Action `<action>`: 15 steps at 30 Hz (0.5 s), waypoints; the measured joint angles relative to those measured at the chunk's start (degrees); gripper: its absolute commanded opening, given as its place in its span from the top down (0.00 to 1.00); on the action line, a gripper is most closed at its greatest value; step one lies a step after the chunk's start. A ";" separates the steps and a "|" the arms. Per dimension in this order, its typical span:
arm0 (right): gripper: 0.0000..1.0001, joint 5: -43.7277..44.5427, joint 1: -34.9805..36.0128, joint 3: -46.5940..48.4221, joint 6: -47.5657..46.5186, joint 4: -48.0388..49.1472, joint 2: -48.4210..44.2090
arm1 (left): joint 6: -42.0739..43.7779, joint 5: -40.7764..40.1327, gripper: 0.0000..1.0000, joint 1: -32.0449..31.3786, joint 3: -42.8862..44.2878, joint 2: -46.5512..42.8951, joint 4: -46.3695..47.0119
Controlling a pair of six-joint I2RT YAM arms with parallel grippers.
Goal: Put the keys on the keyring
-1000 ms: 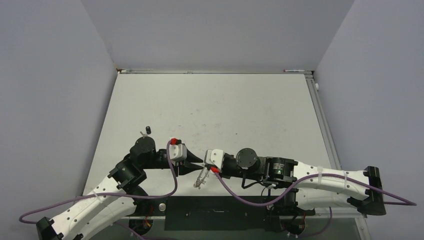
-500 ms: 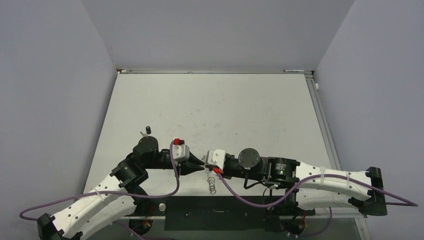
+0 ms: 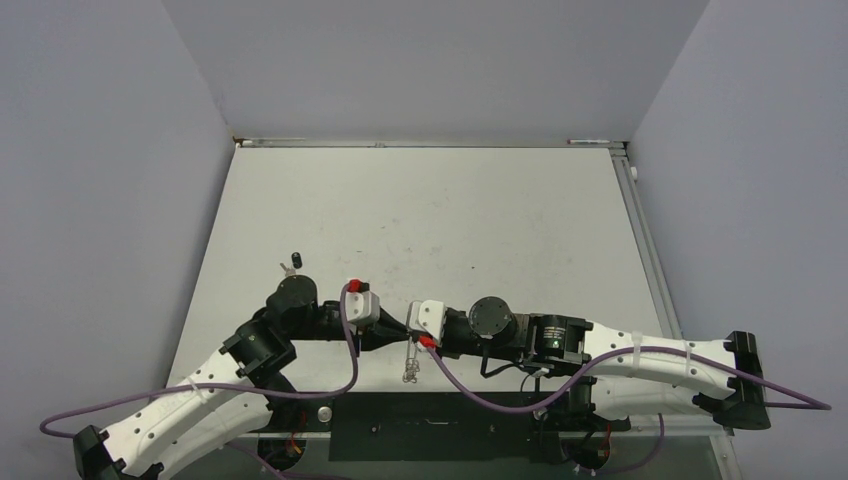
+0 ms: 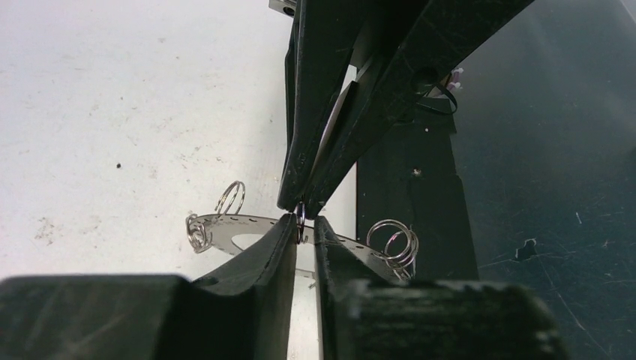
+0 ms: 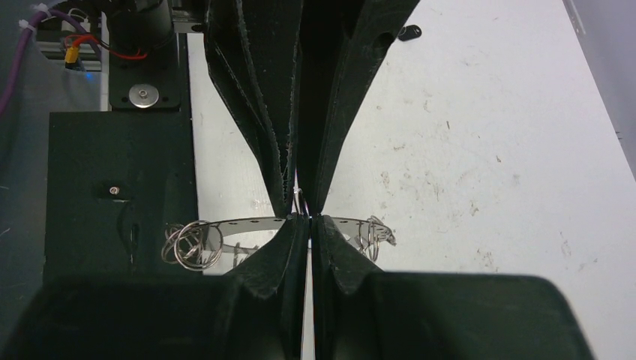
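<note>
Near white counter (image 3: pixel 450 220) edge: flat thin grey metal keyring (image 4: pixel 229 223), pinched in my right jaws; left jaws narrow at its rim, grip unclear. Small black-headed key (image 3: pixel 291 262) lies well apart.

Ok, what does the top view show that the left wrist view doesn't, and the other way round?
Only the top view: the key, lying alone on the table, left of centre. Only the left wrist: the keyring close up, with its flat face, central hole and the wire loops on its rim. Both: the left pincer and right pincer meeting tip to tip at the keyring near the table's near edge.
</note>
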 measured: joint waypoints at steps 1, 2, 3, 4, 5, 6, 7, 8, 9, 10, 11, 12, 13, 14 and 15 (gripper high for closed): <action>0.95 0.07 -0.02 0.00 -0.02 -0.04 0.00 | -0.09 -0.09 1.00 -0.20 0.00 0.04 -0.02; 0.95 0.15 -0.04 0.00 -0.02 -0.09 0.00 | -0.11 -0.20 1.00 -0.31 0.00 0.07 -0.09; 0.95 0.22 -0.04 0.00 -0.02 -0.26 -0.02 | 0.09 -0.39 1.00 -0.50 0.00 0.11 -0.28; 0.95 0.26 -0.04 0.00 -0.02 -0.37 -0.02 | 0.26 -0.57 1.00 -0.66 0.00 0.13 -0.44; 0.95 0.26 -0.04 0.00 0.00 -0.50 -0.02 | 0.39 -0.79 1.00 -0.83 0.00 0.15 -0.52; 0.95 0.26 -0.04 0.00 -0.02 -0.57 -0.04 | 0.46 -1.11 1.00 -1.03 -0.02 0.13 -0.59; 0.94 0.26 -0.04 0.00 -0.02 -0.59 -0.11 | 0.46 -1.42 1.00 -1.14 0.00 0.02 -0.61; 0.86 0.24 -0.04 0.00 0.00 -0.57 -0.17 | 0.46 -1.75 1.00 -1.25 0.00 -0.24 -0.66; 0.72 0.24 -0.04 0.00 0.09 -0.42 -0.31 | 0.48 -2.12 1.00 -1.38 0.00 -0.66 -0.72; 0.63 0.28 -0.04 0.00 0.39 -0.07 -0.46 | 0.46 -2.36 1.00 -1.40 0.00 -1.29 -0.74; 0.57 0.68 -0.04 0.00 0.61 0.50 -0.74 | 0.42 -2.69 1.00 -1.46 0.00 -2.36 -1.05; 0.53 0.46 -0.13 -0.04 1.09 1.05 -1.29 | 0.46 -3.69 1.00 -1.42 -0.15 -3.74 -0.98; 0.48 0.31 -0.02 -0.17 1.36 1.95 -2.19 | 0.44 -4.39 1.00 -1.31 -0.39 -5.16 -0.63; 0.45 0.11 0.00 -0.46 1.68 2.86 -3.34 | 0.42 -5.03 1.00 -1.14 -0.76 -6.86 -0.11; 0.44 0.07 0.00 -0.96 1.70 3.91 -4.46 | 0.33 -5.20 1.00 -0.92 -1.16 -8.24 0.46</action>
